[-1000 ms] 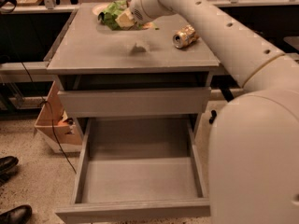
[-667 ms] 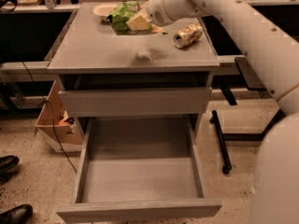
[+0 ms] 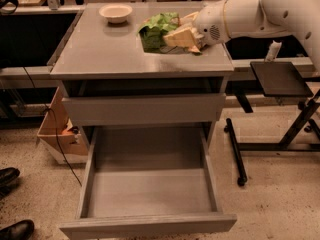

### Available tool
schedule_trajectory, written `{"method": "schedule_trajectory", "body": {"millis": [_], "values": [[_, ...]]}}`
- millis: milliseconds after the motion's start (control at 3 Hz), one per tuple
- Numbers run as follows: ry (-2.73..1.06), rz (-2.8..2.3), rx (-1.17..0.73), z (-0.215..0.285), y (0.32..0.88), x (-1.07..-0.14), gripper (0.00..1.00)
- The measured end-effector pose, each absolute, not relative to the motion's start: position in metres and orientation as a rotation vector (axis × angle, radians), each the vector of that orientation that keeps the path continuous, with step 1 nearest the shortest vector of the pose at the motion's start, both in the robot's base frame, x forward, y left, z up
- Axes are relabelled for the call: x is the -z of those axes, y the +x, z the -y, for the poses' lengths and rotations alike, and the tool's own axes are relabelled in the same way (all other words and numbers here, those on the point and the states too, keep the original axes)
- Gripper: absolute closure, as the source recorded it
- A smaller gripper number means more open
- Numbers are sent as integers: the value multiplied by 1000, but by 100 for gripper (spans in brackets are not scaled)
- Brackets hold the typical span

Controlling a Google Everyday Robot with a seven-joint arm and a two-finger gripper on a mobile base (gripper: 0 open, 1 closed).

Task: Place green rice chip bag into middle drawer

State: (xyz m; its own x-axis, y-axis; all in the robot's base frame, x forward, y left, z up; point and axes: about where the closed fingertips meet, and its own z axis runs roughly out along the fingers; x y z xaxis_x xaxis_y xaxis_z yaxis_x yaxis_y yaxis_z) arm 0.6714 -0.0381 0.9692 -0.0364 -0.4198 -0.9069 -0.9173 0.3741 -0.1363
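Observation:
The green rice chip bag (image 3: 159, 29) is crumpled and held above the right part of the grey cabinet top (image 3: 100, 54). My gripper (image 3: 179, 36) is shut on the bag's right side, its tan fingers (image 3: 181, 34) pressed against it. The white arm reaches in from the upper right. The middle drawer (image 3: 150, 191) is pulled fully out below and is empty, with a flat grey bottom and low walls. The gold-coloured can is hidden behind my arm.
A small white bowl (image 3: 115, 12) stands at the back left of the top. A shut grey drawer front (image 3: 144, 109) sits above the open drawer. A black stand (image 3: 280, 79) is at the right, a cardboard box (image 3: 57, 131) and shoes (image 3: 11, 179) at the left.
My gripper has lifted the bag and carried it right and toward the front of the cabinet top. The bowl is uncovered.

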Motion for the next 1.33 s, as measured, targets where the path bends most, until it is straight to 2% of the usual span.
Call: {"method": "schedule_trajectory", "body": {"millis": [333, 667, 1333], "values": [[-1211, -1637, -626, 37, 671, -969, 100], [-1234, -1577, -655, 32, 633, -985, 100], [-1270, -1549, -655, 60, 529, -972, 100]]}}
